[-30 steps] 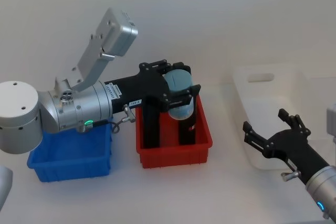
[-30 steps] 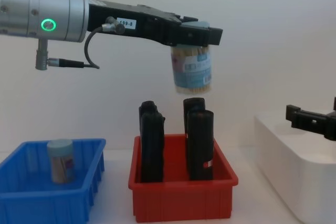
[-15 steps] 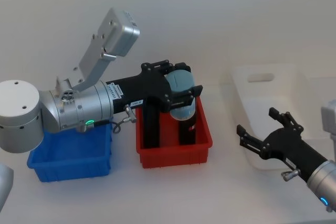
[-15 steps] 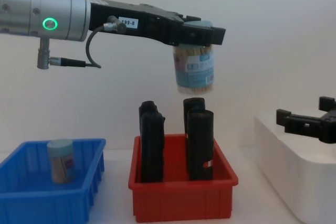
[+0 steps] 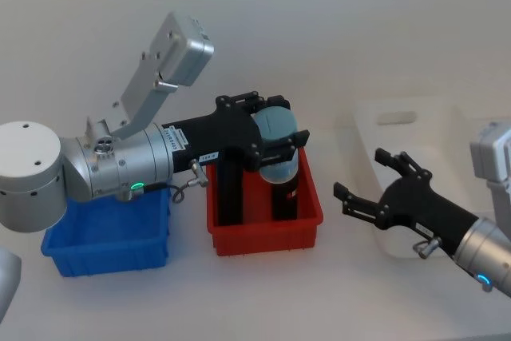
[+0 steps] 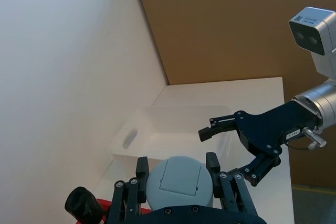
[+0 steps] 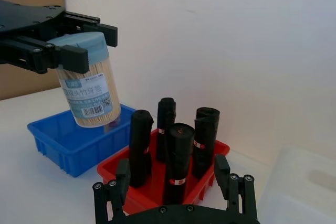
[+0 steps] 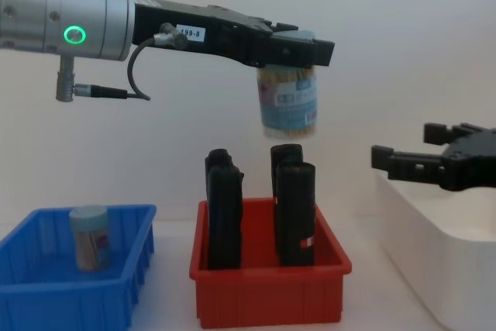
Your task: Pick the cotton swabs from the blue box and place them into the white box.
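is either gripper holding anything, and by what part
The left gripper holds a cotton swabs jar by its lid end, above the red bin. The right gripper is open, holding nothing.

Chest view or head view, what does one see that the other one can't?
Chest view: a second swab jar standing in the blue box, plus the label and swab stems through the side of the held swab jar. Head view: that jar's pale lid from above, and the handle slot in the white box; here the left arm covers the blue box's inside. Both: the left end effector shut on the jar above the red bin, and the right end effector open by the white box.
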{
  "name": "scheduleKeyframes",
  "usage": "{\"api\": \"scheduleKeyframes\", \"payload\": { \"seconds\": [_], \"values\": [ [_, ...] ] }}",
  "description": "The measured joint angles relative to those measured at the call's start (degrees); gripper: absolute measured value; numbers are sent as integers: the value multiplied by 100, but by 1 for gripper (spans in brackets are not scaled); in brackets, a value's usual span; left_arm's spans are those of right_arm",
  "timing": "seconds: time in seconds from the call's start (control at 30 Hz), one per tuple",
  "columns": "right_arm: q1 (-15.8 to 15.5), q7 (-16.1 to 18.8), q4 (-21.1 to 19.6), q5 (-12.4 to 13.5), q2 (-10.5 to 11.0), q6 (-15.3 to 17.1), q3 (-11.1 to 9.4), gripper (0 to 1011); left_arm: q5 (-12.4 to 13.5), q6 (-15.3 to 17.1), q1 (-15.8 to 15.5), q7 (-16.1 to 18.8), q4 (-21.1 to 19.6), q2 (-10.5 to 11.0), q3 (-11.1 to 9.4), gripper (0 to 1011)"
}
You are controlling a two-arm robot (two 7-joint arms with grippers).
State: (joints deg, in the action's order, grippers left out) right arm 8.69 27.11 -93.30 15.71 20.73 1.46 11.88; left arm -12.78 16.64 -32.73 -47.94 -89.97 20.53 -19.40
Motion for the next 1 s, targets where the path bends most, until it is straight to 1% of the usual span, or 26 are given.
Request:
{"api": "scheduleKeyframes", "payload": {
  "seconds": [0.03,0.1,0.13,0.17,0.27,0.33,0.43,0.5,0.53,0.87,1.0],
  "values": [
    [73,115,59,13,-20,-10,6,1002,0,0,0,0,0,0,0,673],
    [131,232,105,33,-35,-18,12,1002,0,0,-1,-1,0,0,0,673],
    [217,356,170,52,-60,-27,24,1002,0,0,-1,-2,0,0,0,673],
    [217,356,170,52,-60,-27,24,1002,0,1,-1,-3,0,0,0,673],
    [397,656,319,104,-113,-36,50,1002,0,1,-1,-4,0,0,0,673],
    [470,768,378,126,-136,-36,64,1002,0,1,-1,-5,0,0,0,673],
    [634,1039,525,165,-195,-33,98,1002,0,1,-1,-6,0,0,0,673],
    [686,1128,570,175,-214,-26,111,1002,0,1,-1,-7,0,1,0,673],
    [753,1243,626,182,-239,-14,127,1002,0,1,-1,-7,0,1,0,673],
    [1108,1755,935,196,-363,58,217,1002,-2,1,-1,-7,0,0,0,673],
    [1210,1894,1030,180,-398,77,248,1002,-2,1,-1,-7,0,0,0,673]
  ]
}}
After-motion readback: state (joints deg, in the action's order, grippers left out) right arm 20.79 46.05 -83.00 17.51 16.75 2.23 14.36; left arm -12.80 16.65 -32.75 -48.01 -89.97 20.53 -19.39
